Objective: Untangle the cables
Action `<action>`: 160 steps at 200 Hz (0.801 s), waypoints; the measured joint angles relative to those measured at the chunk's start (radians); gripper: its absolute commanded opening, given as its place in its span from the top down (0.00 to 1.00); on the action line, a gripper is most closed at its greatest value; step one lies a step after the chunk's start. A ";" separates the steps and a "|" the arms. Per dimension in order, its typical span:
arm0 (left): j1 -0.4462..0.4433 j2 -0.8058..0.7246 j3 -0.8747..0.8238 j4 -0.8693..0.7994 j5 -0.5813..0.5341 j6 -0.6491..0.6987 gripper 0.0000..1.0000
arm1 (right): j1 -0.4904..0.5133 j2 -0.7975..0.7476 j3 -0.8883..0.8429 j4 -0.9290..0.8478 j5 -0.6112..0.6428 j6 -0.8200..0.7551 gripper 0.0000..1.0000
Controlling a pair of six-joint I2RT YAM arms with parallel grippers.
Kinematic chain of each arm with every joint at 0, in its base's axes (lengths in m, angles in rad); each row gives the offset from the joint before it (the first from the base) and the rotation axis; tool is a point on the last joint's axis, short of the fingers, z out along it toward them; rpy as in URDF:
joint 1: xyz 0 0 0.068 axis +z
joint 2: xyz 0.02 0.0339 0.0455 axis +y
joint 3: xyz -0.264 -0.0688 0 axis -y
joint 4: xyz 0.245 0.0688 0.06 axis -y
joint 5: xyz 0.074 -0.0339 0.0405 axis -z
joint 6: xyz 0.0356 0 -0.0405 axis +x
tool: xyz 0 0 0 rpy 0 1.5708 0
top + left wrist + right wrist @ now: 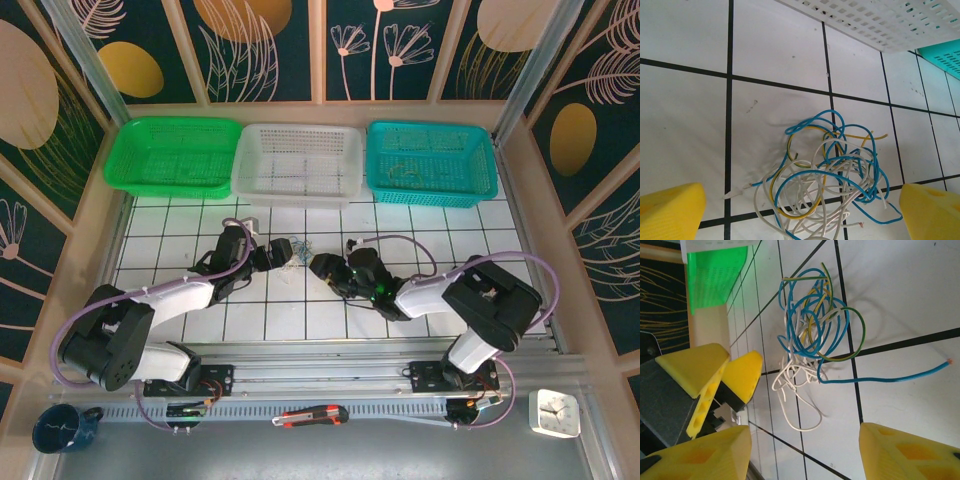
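Note:
The cables [297, 249] lie in one small tangle of blue, yellow-green and white cords on the tiled table between my two grippers. In the left wrist view the tangle [825, 170] spreads just ahead of and partly between the yellow fingertips [670, 210] of my left gripper [802, 220], which is wide open and holds nothing. My right gripper [802, 455] is open too, and a white loop [805, 415] of the cables [812, 330] lies just ahead of its fingers. One blue strand [920, 374] trails off to the right. From above, the left gripper [276, 256] and right gripper [322, 266] flank the pile.
Three baskets line the back: green [172, 155], white [297, 162] and teal [432, 162]. On the front rail lie a box cutter [312, 415], a mug [62, 428] and a small clock [554, 412]. The left gripper's yellow fingers [740, 375] show close beside the tangle.

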 measured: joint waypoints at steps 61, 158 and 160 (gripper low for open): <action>0.000 0.000 0.000 0.000 0.000 0.000 0.01 | -0.017 0.080 0.000 0.108 -0.011 0.040 0.48; 0.000 0.000 0.000 0.000 0.000 0.000 0.01 | -0.067 0.148 0.000 0.188 -0.026 0.080 0.58; 0.000 0.000 0.000 0.000 0.000 0.000 0.01 | -0.069 0.150 0.000 0.188 -0.026 0.080 0.58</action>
